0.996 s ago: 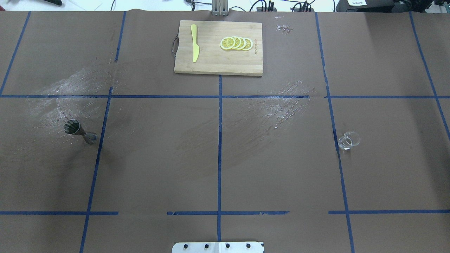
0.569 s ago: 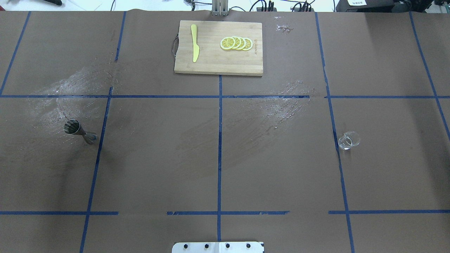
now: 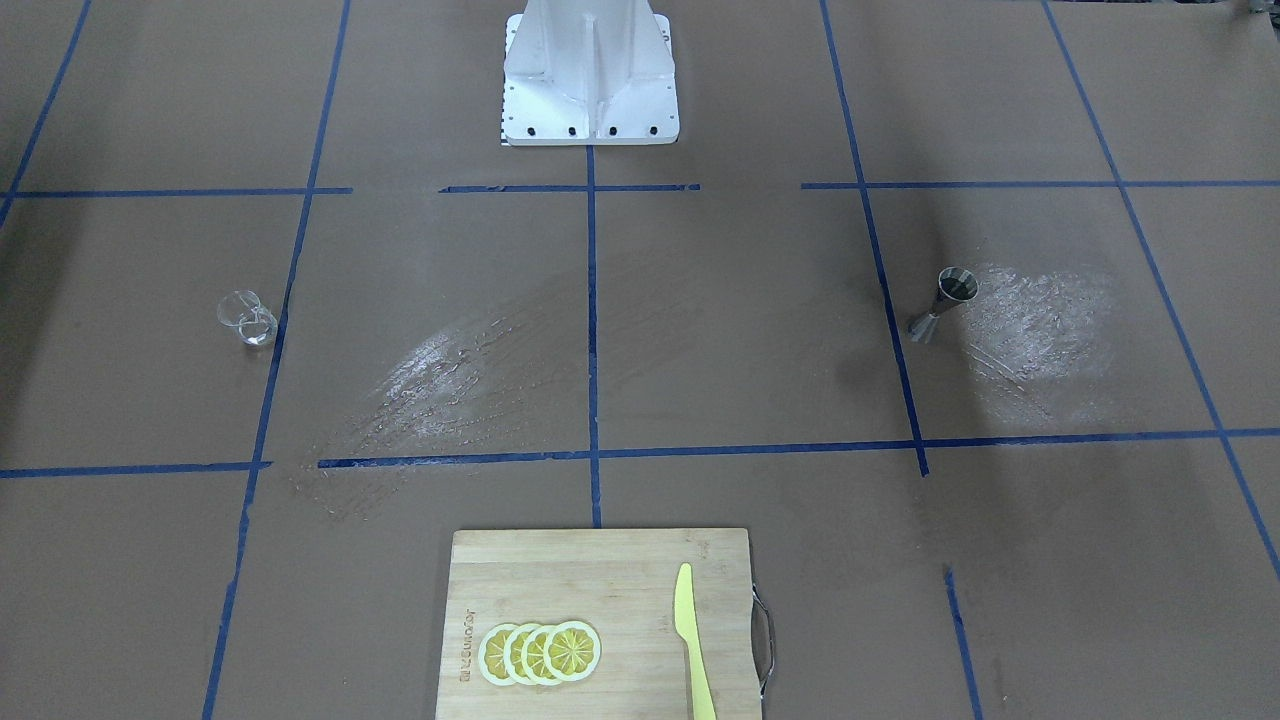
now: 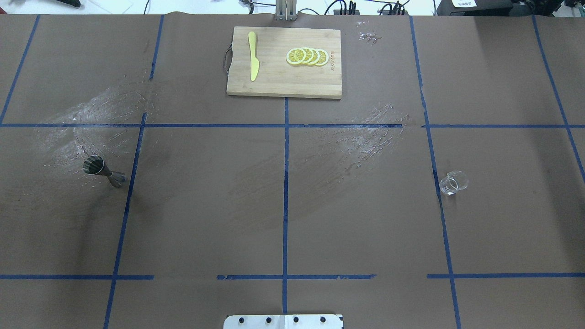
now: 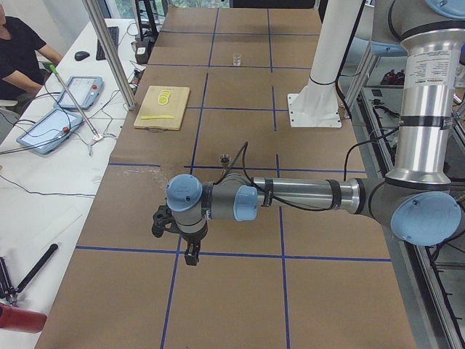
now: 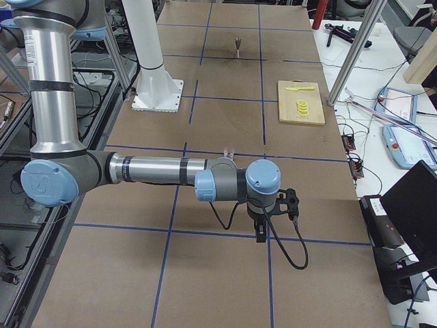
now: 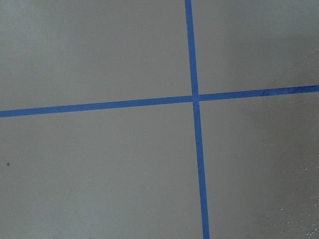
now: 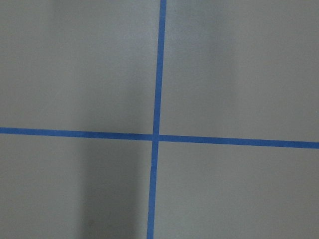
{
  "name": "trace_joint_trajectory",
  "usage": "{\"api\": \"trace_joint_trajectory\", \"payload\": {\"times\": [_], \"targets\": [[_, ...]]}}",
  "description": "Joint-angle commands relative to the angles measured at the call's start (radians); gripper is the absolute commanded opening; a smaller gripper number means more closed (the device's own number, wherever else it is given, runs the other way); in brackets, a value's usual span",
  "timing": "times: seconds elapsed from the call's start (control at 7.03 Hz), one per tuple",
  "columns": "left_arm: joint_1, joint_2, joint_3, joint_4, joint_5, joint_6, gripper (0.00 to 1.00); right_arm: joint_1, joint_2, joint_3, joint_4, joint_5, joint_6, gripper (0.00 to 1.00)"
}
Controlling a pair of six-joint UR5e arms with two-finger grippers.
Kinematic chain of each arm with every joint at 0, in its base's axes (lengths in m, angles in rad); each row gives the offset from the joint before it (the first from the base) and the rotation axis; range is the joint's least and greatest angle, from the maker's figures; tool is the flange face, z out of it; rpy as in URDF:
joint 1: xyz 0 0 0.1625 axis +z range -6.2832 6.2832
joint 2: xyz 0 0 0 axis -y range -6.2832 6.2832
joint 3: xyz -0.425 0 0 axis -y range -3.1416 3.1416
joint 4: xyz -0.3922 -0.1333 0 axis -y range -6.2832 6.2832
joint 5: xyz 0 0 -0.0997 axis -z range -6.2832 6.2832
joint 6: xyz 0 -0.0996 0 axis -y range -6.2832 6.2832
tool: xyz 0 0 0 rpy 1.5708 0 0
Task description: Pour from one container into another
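The small clear glass (image 4: 453, 182) stands upright on the table's right half, also seen in the front-facing view (image 3: 246, 318). The grey steel jigger (image 4: 103, 171) stands upright on the left half, beside a whitish smear (image 3: 942, 303). Neither gripper appears in the overhead or front-facing views. My left gripper (image 5: 191, 256) hangs over the table's left end, well short of the jigger (image 5: 224, 157). My right gripper (image 6: 260, 234) hangs over the right end, well short of the glass (image 6: 229, 152). I cannot tell whether either is open or shut. Both wrist views show only brown paper and blue tape.
A wooden cutting board (image 4: 283, 87) with lemon slices (image 4: 307, 56) and a yellow knife (image 4: 252, 55) lies at the far centre. The robot's white base plate (image 4: 283, 321) sits at the near edge. A person sits at a side desk (image 5: 22, 51) with tablets.
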Motion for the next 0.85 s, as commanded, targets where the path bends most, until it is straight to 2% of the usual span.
{"api": "trace_joint_trajectory", "payload": {"times": [0.0,0.71], "targets": [[0.000,0.000,-0.004,0.000,0.000,0.002,1.00,0.000,0.000,0.000,0.000,-0.030,0.000,1.00],[0.000,0.000,-0.006,0.000,0.000,0.002,1.00,-0.008,-0.003,-0.002,0.000,-0.017,0.000,1.00]]}}
